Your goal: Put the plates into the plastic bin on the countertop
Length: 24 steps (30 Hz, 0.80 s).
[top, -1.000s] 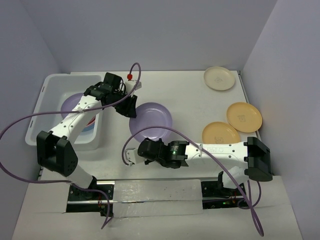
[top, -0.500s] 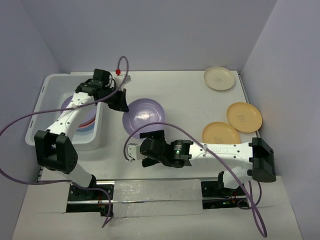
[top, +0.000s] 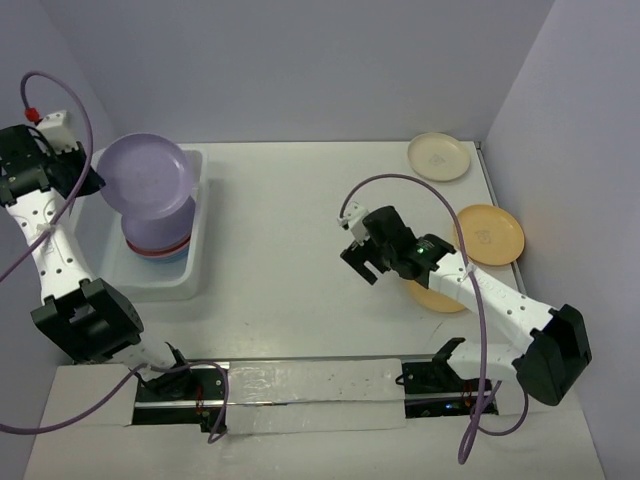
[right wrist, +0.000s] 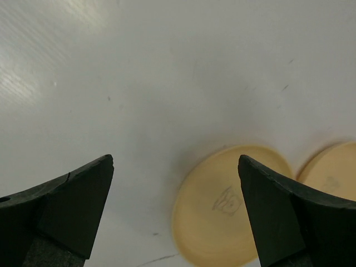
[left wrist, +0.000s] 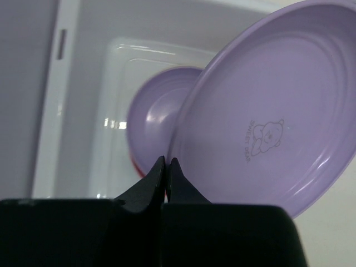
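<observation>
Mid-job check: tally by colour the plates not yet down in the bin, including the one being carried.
purple plate, gripped by the left hand above the plastic bin: 1
cream plate, on the countertop: 1
orange-yellow plates, on the countertop: 2
Total: 4

The left pincer [top: 88, 181], raised at the far left, gripped the left rim of a purple plate [top: 148, 177], which hung tilted above the plastic bin [top: 197, 281]. Inside the bin sat a stack of plates [top: 157, 232], purple on top with red and blue edges showing beneath. The right pincer [top: 359, 260] hovered over the bare middle of the white desk [top: 280, 230], its jaws apart. A cream plate [top: 438, 157] lay at the far right corner, an orange plate [top: 489, 234] nearer, and a second orange plate [top: 434, 298] lay partly hidden under the right arm.
</observation>
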Each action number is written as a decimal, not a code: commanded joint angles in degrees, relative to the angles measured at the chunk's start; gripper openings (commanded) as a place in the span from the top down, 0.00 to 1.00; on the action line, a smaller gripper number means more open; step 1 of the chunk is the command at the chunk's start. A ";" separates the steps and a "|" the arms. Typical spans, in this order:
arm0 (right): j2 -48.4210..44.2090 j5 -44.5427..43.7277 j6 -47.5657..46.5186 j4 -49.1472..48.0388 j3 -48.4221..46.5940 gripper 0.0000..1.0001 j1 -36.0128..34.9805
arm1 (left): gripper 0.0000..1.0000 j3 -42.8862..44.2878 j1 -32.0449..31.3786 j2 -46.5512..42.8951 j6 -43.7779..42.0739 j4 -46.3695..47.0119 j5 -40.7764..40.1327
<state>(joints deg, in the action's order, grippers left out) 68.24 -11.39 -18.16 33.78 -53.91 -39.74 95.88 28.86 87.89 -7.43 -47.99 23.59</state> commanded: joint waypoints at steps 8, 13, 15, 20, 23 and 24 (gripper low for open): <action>1.27 8.93 9.89 1.47 6.01 0.04 15.46 | 1.00 -2.28 4.10 7.00 -4.52 1.50 -7.13; 2.95 8.40 10.25 1.73 5.48 0.07 18.45 | 0.90 -1.93 3.75 11.94 -5.48 1.40 -7.34; 3.80 8.06 10.17 1.99 5.48 0.10 19.06 | 0.71 -1.17 3.23 13.22 -5.84 0.56 -7.33; 5.67 8.19 8.17 3.82 4.53 0.15 21.05 | 0.24 -1.19 1.88 10.91 -5.82 1.18 -7.75; 7.01 9.06 7.55 5.44 3.02 0.16 21.91 | 0.21 -2.05 -0.27 8.53 -5.82 2.63 -9.02; 7.82 9.21 7.52 5.78 2.61 0.17 22.25 | 0.20 -2.21 -0.93 7.70 -5.62 2.94 -9.31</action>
<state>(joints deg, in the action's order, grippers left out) 74.15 -3.17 -9.76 37.68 -47.78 -18.88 92.97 30.70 101.16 -12.83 -48.15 15.59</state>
